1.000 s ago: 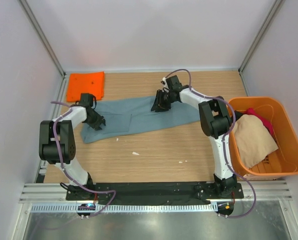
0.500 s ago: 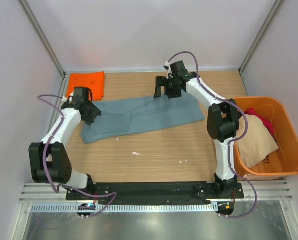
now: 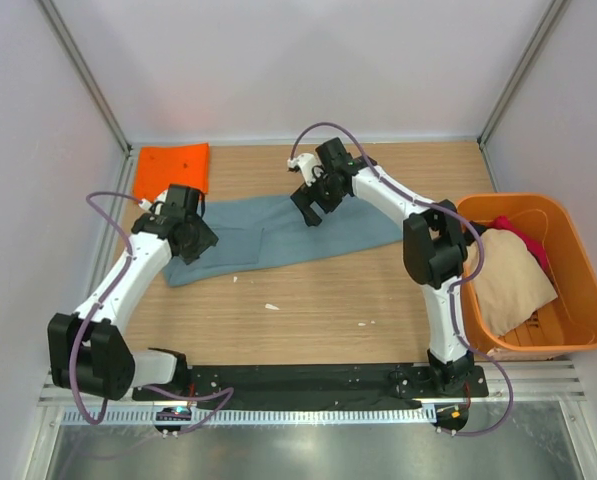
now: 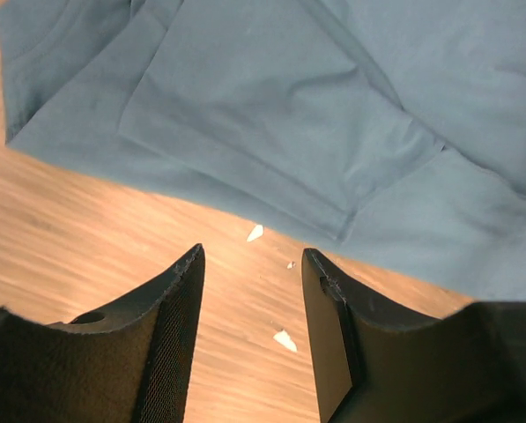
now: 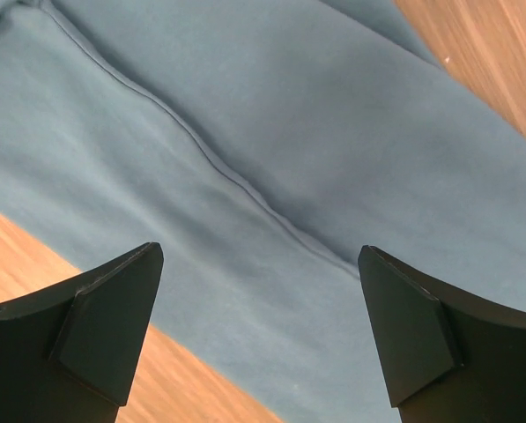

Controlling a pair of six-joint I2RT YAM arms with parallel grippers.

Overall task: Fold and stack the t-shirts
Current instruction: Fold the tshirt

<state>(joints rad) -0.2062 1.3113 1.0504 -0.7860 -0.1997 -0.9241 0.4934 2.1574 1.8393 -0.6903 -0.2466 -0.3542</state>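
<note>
My left hand (image 4: 252, 260) hangs with its fingers a little apart and nothing between them. It is over the left end of the grey-blue t-shirt, beside bare worktop (image 4: 77, 220) where a few pale specks (image 4: 255, 233) lie. The near edge of the grey-blue t-shirt (image 4: 333, 115) runs just ahead of my fingertips, and in from that edge a turned-in sleeve flap lies flat on the body of the shirt. My right hand (image 5: 258, 254) is spread wide and also empty, directly over the same shirt, with a long seam slanting beneath it and wood showing past the cloth's edge by one finger. The shirt lies as one long band reaching from the left hand across to under the right and past it, so I judge the step in hand is taking hold for the next fold. To do it well, I should lower my left fingers and pinch every layer at the edge, flap included. My right hand should close on a matching edge, not on the middle of the cloth, and both should rise level so the band folds square and does not skew. Farther out, beyond my left hand at the far corner, an orange t-shirt (image 3: 171, 170) lies flat and squared. Well off to the outer side of my right hand, a beige t-shirt (image 3: 508, 280) and a red one (image 3: 523, 240) are heaped in the tub (image 3: 578, 335).
</note>
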